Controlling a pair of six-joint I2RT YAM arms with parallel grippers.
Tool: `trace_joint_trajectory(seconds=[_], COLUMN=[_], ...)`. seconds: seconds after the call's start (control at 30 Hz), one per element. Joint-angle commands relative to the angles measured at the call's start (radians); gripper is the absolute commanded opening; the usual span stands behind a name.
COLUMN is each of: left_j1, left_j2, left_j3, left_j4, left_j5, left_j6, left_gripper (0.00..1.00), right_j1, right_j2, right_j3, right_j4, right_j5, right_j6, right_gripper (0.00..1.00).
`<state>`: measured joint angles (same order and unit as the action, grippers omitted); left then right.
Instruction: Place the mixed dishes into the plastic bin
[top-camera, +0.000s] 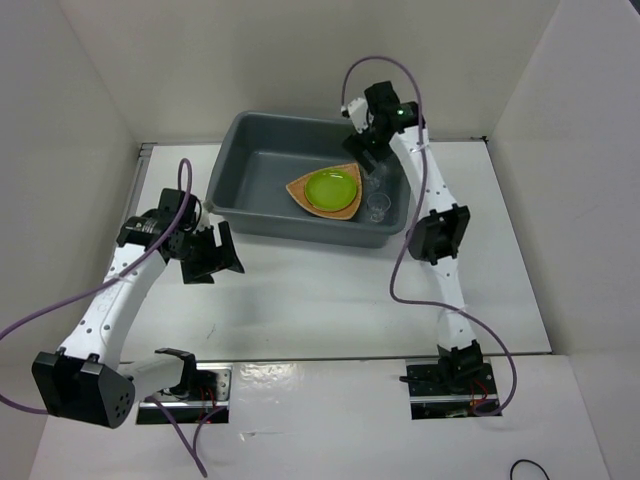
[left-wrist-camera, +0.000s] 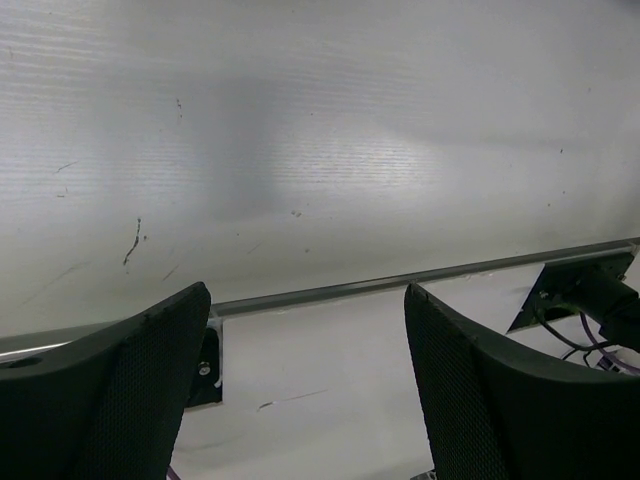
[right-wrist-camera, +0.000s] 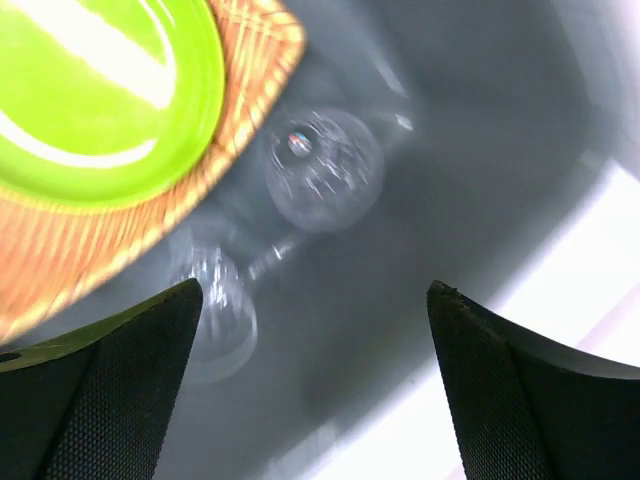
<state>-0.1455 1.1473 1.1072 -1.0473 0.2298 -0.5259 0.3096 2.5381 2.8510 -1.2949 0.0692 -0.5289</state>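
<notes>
Your right hand (right-wrist-camera: 315, 385) gapes wide, empty, above two clear cups (right-wrist-camera: 325, 170) beside the green plate (right-wrist-camera: 100, 95) inside the bin (top-camera: 262, 175); your left hand (left-wrist-camera: 305, 385) is open, empty.

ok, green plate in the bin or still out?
In. The green plate sits on the woven plate inside the bin; two clear cups lie beside them.

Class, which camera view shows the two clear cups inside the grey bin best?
The right wrist view: both clear cups fill its middle, lying on the bin floor beside the woven plate. The top external view shows them only as small faint shapes right of the plate. The left wrist view shows none of them.
</notes>
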Motion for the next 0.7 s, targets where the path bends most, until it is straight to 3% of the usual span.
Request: trace_joint_trajectory(seconds=[0.0, 0.3, 0.43, 0.67], left_j1=[0.006, 0.006, 0.006, 0.006], left_j2=[-0.035, -0.173, -0.26, -0.302], left_j3=[0.025, 0.069, 0.017, -0.033], left_j4=[-0.016, -0.039, 0.042, 0.066], left_j5=[0.032, -0.01, 0.002, 0.025], left_j6=[0.026, -0.017, -0.071, -0.115], left_gripper=[0.85, 0.87, 0.88, 0.88], right_j1=[-0.004, -0.09, -0.102, -0.113], right_j2=[-0.284, -0.931, -1.279, -1.542], right_j3=[-0.056, -0.553, -0.938, -1.286], right_j4=[-0.004, 0.005, 0.064, 0.137], right_j5=[0.032, 0.036, 0.139, 0.164], right_j6=[0.055, 0.124, 0.1, 0.115], right_gripper=[0.98, 0.98, 0.98, 0.98])
